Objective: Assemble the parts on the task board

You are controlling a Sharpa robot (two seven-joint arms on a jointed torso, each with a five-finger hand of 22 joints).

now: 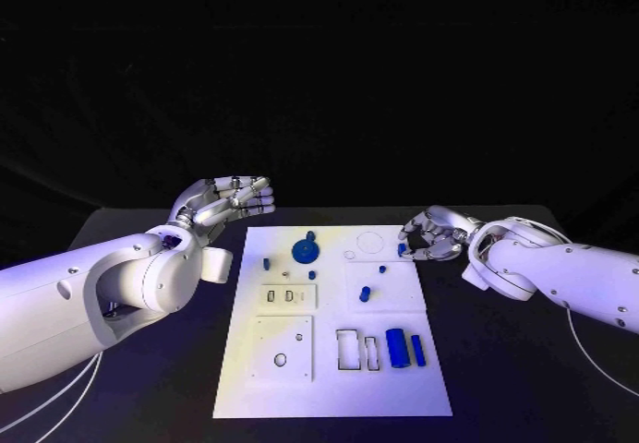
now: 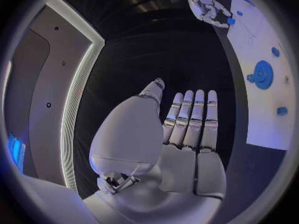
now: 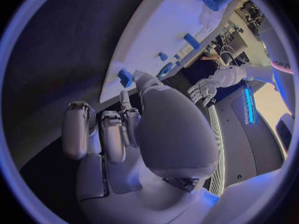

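Task board [image 1: 333, 388]: a flat white rectangular plate, matte, lying in the middle of the black table [image 1: 533, 388]; shallow square panels and slot-shaped cutouts are set into its surface.
Parts: small glossy blue pieces spread over the board. A round disc with a knob [image 1: 307, 249] sits toward the far end, two cylinders [image 1: 397, 348] lie side by side near the right edge, and little studs are dotted between them.
Left hand [image 1: 229, 201]: silver, segmented metal, raised above the table just off the board's far left corner. In the left wrist view the fingers [image 2: 194, 117] stretch out straight and close together, thumb apart, nothing in the palm, so it is released and empty.
Right hand [image 1: 433, 235]: same silver build, hovering at the board's far right edge with the fingers curled inward. A small blue part [image 1: 401, 248] sits right at its fingertips; the right wrist view shows that blue piece [image 3: 126, 77] at the board's rim just beside a fingertip. I cannot tell whether it is pinched or merely touched.
Arms: smooth white shells, each coming in from its own side of the table.
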